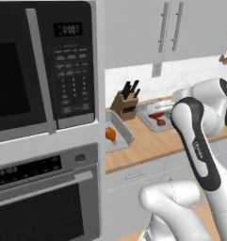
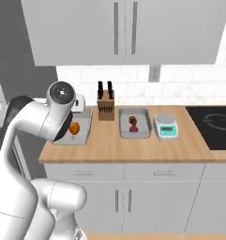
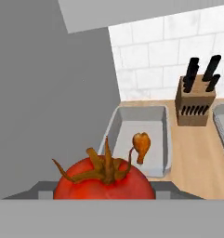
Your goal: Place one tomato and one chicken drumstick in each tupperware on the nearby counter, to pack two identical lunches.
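A red tomato [image 3: 104,182] with a brown-green stem sits right in front of the hand camera, with my gripper [image 3: 104,194] shut on it above the counter [image 2: 109,147]. Below and ahead lies the left tupperware [image 3: 156,122] with one chicken drumstick [image 3: 141,146] in it. That container [image 2: 84,123] and drumstick [image 2: 74,128] show beside my arm's elbow too. The right tupperware [image 2: 143,117] holds dark red food [image 2: 133,124]; what it is I cannot tell. In the left base view both tupperware [image 1: 126,134] [image 1: 145,113] and the drumstick [image 1: 110,134] are visible.
A knife block [image 2: 105,107] stands between the two containers at the back. A small kitchen scale [image 2: 166,125] and a black cooktop [image 2: 210,122] lie to the right. A microwave [image 1: 39,61] and oven [image 1: 44,188] fill the tall unit left of the counter.
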### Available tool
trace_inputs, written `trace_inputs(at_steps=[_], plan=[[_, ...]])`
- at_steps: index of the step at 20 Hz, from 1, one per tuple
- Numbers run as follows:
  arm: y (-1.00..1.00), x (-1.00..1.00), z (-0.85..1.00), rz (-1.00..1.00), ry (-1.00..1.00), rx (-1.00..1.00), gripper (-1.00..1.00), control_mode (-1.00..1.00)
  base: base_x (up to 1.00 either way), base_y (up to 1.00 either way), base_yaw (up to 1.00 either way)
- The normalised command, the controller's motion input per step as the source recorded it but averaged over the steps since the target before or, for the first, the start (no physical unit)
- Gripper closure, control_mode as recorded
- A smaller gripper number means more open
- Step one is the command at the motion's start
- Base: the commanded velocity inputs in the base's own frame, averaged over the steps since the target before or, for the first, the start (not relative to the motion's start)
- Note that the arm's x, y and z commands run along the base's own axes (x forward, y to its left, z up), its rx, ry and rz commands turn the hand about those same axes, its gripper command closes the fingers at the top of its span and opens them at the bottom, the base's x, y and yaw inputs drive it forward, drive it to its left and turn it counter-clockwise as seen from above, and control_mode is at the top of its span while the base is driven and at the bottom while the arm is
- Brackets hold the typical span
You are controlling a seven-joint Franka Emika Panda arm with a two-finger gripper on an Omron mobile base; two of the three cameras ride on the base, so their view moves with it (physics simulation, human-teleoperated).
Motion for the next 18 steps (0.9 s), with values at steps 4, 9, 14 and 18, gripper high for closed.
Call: trace_inputs(at_steps=[4,9,14,18], plan=[[0.00,0.00,0.00,0.00,0.00,0.00,1.00,1.00,1.00,-0.66,0.45],[0.00,0.00,0.00,0.00,0.00,0.00,1.00,1.00,1.00,-0.46,0.46],[-0.04,0.82,-0.85,0.05,0.17,-0.04,1.00,-1.00,0.00,0.00,0.00],[-0.02,0.99,-1.00,0.00,0.47,-0.16,1.00,-1.00,0.00,0.00,0.00]])
